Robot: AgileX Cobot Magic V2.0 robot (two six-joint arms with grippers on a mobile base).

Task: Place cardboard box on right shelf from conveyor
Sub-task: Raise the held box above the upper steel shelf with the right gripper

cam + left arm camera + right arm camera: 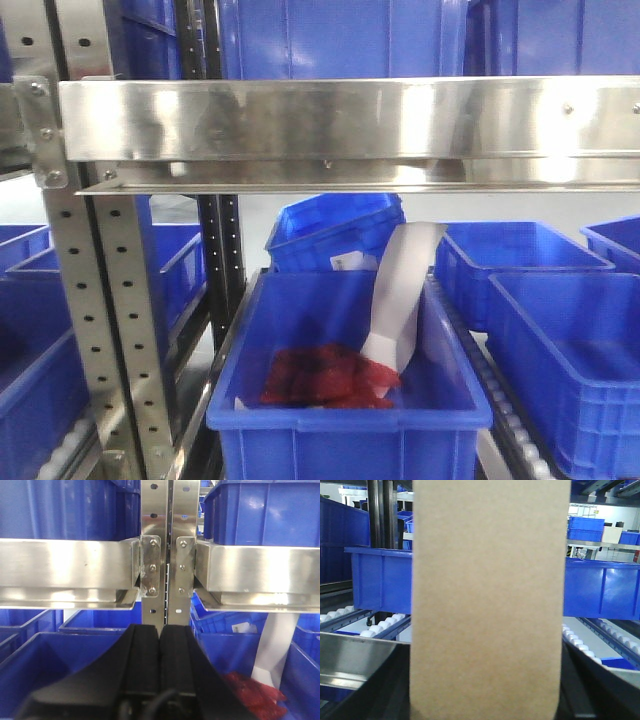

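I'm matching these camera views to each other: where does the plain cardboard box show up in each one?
Exterior front-facing: not in it.
Left wrist: not in it.
Right wrist: the cardboard box stands upright and fills the centre from the top edge down.
Shared landmark: blue bins, visible in all three views.

The cardboard box fills the middle of the right wrist view. Its top runs off the frame, and it hides part of the blue bins behind. The left end effector is cut off at the bottom edge. The red things look like crinkled plastic bags.
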